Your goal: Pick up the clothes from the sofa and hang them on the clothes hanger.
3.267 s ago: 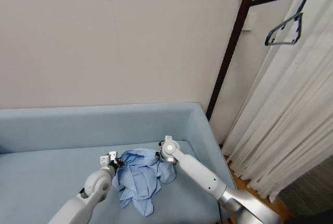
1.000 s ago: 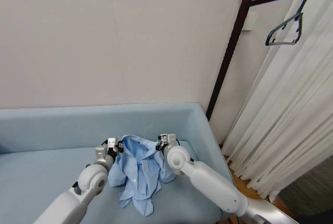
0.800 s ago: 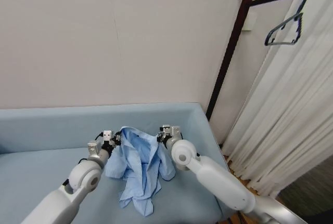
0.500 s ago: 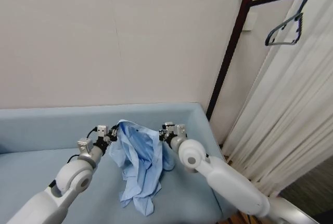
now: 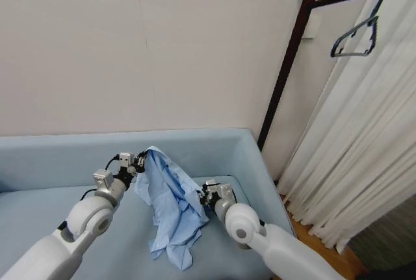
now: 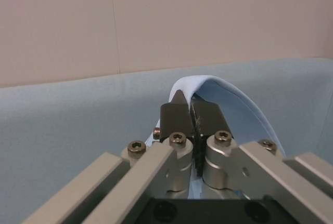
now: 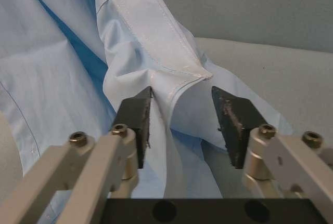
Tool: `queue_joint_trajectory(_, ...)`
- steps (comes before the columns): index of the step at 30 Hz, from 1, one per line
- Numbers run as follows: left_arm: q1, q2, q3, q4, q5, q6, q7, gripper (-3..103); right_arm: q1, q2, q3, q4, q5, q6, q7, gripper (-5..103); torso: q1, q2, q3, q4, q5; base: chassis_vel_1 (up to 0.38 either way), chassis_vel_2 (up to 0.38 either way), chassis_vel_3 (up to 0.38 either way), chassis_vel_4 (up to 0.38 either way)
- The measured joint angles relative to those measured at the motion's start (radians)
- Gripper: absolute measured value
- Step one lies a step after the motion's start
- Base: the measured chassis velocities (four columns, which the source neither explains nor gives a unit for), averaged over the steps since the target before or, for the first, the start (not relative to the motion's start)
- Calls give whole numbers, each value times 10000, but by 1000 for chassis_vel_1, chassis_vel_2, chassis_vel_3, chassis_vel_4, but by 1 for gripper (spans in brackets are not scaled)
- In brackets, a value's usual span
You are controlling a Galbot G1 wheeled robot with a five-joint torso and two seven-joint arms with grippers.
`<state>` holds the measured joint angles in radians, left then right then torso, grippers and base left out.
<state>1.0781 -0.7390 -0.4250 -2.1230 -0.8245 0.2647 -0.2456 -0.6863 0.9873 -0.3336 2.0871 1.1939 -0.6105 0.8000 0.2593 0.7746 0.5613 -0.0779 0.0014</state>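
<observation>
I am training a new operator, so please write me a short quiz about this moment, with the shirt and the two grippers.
1. True or false: the right gripper is shut on the blue shirt.
2. Which one holds the shirt up? A) left gripper B) right gripper C) neither
3. Fill in: the bare hanger hangs on the dark ___.
Key: 1 false, it is open around a fold; 2 A; 3 rack.

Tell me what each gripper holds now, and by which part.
The left gripper is shut on the blue shirt, pinching its raised top edge. The right gripper is open around a stitched edge, holding nothing.
</observation>
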Motion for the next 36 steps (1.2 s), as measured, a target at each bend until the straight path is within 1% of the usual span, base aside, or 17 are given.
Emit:
queue_joint_trajectory(1,0,0,0,0,0,0,0,0,0,0,0,0,0,0,0,40,0,0,0,0,0,0,0,0,0)
queue_joint_trajectory(6,-469,5,200,208,-59,-115,17,0,-137,-505,36,212,759,-132,-67,68,0,0,0,-2,2,0,0,0,0)
queue_joint_trajectory(8,-546,5,218,232,-73,-127,18,0,-187,-600,41,252,872,-152,-75,68,0,0,0,-2,2,0,0,0,0)
queue_joint_trajectory(11,-644,6,234,256,-99,-165,68,0,-315,-802,214,310,1193,-272,-204,84,0,0,1,-2,1,0,0,0,0)
queue_joint_trajectory(12,-644,6,234,256,-99,-165,68,0,-315,-802,214,310,1193,-272,-204,84,0,0,1,-2,1,0,0,0,0)
queue_joint_trajectory(14,-599,6,226,226,-103,-181,99,0,-215,-773,431,198,1337,-277,-459,94,-1,0,1,-3,2,0,0,0,0)
queue_joint_trajectory(15,-554,6,212,209,-104,-182,102,0,-49,-701,558,114,1484,-231,-542,94,0,0,1,-3,3,0,0,0,0)
queue_joint_trajectory(17,-449,37,159,164,-104,-182,103,0,441,-422,806,-6,2312,-145,-296,99,0,0,2,-2,0,0,0,0,0)
queue_joint_trajectory(18,-449,37,159,164,-104,-182,103,0,441,-422,806,-6,2312,-145,-296,99,0,0,2,-2,0,0,0,0,0)
queue_joint_trajectory(22,-223,130,-25,55,-104,-182,117,0,1528,336,1213,-526,4699,-203,585,100,0,0,1,5,-2,0,0,0,0)
queue_joint_trajectory(23,-223,130,-25,55,-104,-182,117,0,1528,336,1213,-526,4699,-203,585,100,0,0,1,5,-2,0,0,0,0)
queue_joint_trajectory(25,-149,142,-114,13,-108,-182,125,0,1755,566,1222,-1178,5013,-203,137,100,0,0,2,4,-2,0,0,0,0)
queue_joint_trajectory(27,-112,146,-178,-5,-115,-180,152,0,1790,748,1167,-1949,4994,-253,-746,100,0,0,2,1,-2,0,0,0,0)
queue_joint_trajectory(28,-112,146,-178,-5,-115,-180,152,0,1790,748,1167,-1949,4994,-253,-746,100,0,0,2,1,-2,0,0,0,0)
queue_joint_trajectory(31,-113,149,-210,-8,-126,-170,180,0,1522,1090,945,-2825,4259,-265,-1797,100,1,-1,2,-2,1,0,0,0,0)
queue_joint_trajectory(32,-113,149,-210,-8,-126,-170,180,0,1522,1090,945,-2825,4259,-265,-1797,100,1,-1,2,-2,1,0,0,0,0)
queue_joint_trajectory(36,-134,171,-210,-8,-164,-143,182,0,1064,1427,756,-3230,3018,-119,-2859,100,1,-2,1,-1,0,0,0,0,0)
